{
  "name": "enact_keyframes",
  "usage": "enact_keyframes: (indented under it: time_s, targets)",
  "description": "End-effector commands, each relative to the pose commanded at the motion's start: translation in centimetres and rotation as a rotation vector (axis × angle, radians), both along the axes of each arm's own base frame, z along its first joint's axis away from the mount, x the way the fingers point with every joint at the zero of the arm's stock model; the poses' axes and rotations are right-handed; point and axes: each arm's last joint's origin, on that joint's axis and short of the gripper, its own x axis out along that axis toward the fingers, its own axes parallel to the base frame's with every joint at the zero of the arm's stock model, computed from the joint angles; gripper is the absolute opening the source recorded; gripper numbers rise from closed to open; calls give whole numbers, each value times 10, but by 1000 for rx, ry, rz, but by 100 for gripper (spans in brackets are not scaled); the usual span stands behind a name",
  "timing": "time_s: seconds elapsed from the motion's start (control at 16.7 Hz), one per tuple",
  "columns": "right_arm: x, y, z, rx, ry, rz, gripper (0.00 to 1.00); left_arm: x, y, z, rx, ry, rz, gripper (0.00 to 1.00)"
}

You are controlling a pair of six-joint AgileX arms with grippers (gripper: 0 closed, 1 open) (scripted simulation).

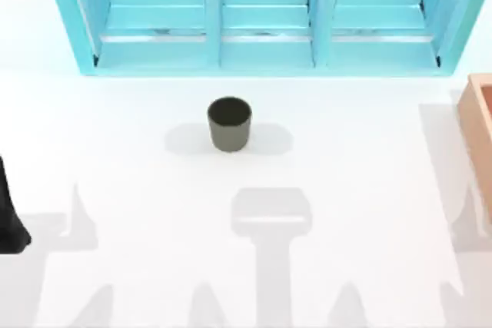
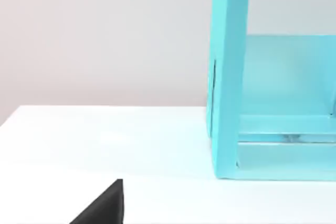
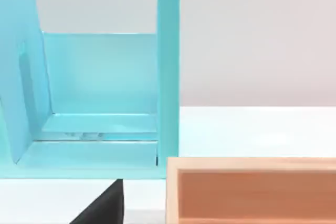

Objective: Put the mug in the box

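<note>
The mug [image 1: 229, 123], a small dark olive-grey cup, stands upright on the white table a little left of centre, just in front of the cyan shelf. The box [image 1: 480, 124], peach-orange with thick walls, sits at the table's right edge; its far wall and inside show in the right wrist view [image 3: 252, 190]. My left arm [image 1: 11, 220] is a dark shape at the far left edge, well away from the mug. A dark part of my left gripper [image 2: 102, 208] shows in the left wrist view. A dark part of my right gripper [image 3: 102, 205] shows near the box.
A big cyan three-compartment shelf unit [image 1: 265, 44] spans the back of the table, its end wall close in the left wrist view [image 2: 228, 77] and the right wrist view [image 3: 168, 72]. White tabletop lies between mug and box.
</note>
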Motion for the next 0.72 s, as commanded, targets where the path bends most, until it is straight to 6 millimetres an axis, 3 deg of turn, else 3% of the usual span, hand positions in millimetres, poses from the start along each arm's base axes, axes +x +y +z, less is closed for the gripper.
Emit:
enact_keyframes:
  time_s: [0.18, 0.36, 0.54, 0.72]
  targets:
    - [0, 0, 2, 8, 8, 4, 100, 0, 0, 0, 0, 0, 0, 100]
    - [1, 4, 17, 75, 83, 32, 100, 0, 0, 0, 0, 0, 0, 100]
    - [8, 11, 50, 179, 244, 65, 100, 0, 0, 0, 0, 0, 0, 100]
    - [30, 24, 94, 280, 471, 78, 100, 0, 0, 0, 0, 0, 0, 100]
